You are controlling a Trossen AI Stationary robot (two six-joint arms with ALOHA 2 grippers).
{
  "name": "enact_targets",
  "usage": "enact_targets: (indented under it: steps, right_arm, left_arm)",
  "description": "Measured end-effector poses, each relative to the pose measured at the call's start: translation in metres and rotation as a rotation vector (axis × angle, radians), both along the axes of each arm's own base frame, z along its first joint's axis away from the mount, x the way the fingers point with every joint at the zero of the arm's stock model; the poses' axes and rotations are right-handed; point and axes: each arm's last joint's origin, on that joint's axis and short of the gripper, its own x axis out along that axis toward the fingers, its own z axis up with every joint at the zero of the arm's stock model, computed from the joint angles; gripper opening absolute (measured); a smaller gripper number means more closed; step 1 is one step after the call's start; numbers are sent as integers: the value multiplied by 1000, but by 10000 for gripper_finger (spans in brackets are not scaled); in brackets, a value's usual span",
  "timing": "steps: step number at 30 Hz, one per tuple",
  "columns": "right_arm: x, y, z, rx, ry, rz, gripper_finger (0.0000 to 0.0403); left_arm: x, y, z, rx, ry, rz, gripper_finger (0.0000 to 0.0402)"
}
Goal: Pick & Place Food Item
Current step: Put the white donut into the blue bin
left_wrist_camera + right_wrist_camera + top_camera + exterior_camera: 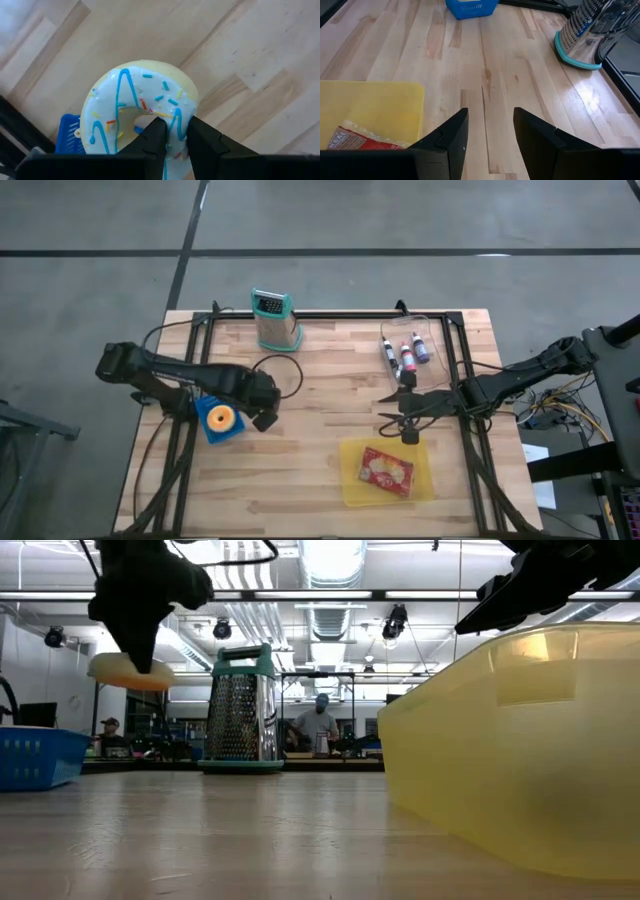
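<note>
A doughnut (145,95) with white icing, blue lines and coloured sprinkles hangs over the wooden table, with my left gripper (176,131) shut on it. In the low view the doughnut (130,671) floats well above the table, right of the blue basket (35,756). From above, my left gripper (262,406) hides it. An orange ring-shaped item (221,418) lies in the basket (214,428). My right gripper (398,410) hovers open beside the yellow tray (352,480), with nothing between its fingers (451,131). My left gripper pinches the doughnut's ring (176,117) at one spot, with one finger (154,134) in the hole and the other (201,136) outside the rim. The fingers point down from above. The doughnut hangs below them, roughly level and clear of the table.
A red food packet (386,471) lies in the yellow tray. A metal grater with teal trim (275,321) stands at the far edge. A clear container with small bottles (408,350) sits at the far right. Bare wood lies between basket and tray.
</note>
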Motion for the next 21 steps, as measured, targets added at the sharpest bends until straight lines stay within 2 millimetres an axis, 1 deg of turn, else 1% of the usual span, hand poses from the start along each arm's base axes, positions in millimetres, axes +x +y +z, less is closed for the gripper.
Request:
enact_targets:
  steps: [5, 8, 13, 17, 21]
  right_arm:
    - [0, 0, 0, 0, 0, 0, 150]
    - [0, 0, 0, 0, -1, 0, 150]
    - [0, 0, 0, 0, 0, 0, 150]
    - [0, 0, 0, 0, -1, 0, 150]
    - [0, 0, 0, 0, -1, 0, 150]
  left_arm:
    - [-5, -15, 0, 64, 5, -29, 71]
    - [-9, -23, 0, 102, 10, -18, 71]
    - [-19, -31, 1, 154, 40, 26, 71]
    - [-24, -37, -3, 160, 47, 26, 71]
    - [-35, -39, -9, 160, 41, 70, 71]
